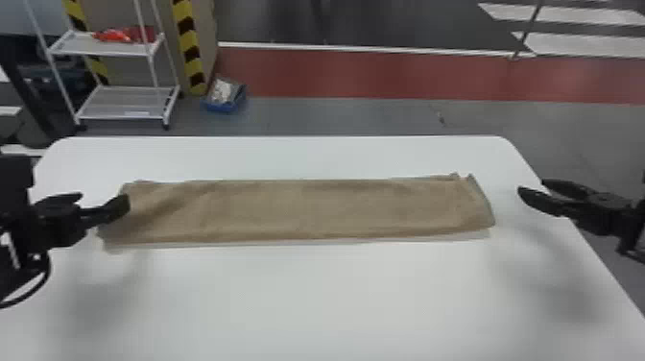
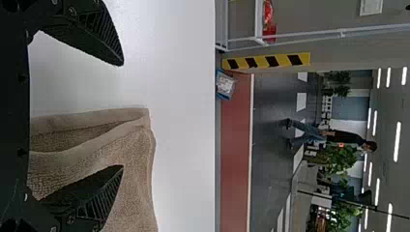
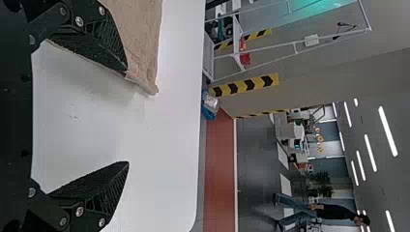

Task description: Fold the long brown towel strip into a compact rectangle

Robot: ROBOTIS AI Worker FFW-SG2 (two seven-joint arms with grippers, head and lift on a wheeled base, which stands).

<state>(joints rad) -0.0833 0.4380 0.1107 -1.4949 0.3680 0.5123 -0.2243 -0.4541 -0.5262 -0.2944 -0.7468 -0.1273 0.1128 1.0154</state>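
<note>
Here's the left gripper [image 2: 122, 116], spread wide and empty at the left end of the long brown towel strip [image 1: 297, 209], with the right gripper [image 3: 127, 118] also gaping and empty just off the other end! Out across the white table [image 1: 336, 297] the strip lies lengthwise from side to side, and the danger is at that left end, where the layers part: a shallow pinch could catch only the top one, letting the rest slip and skewing the fold!
</note>
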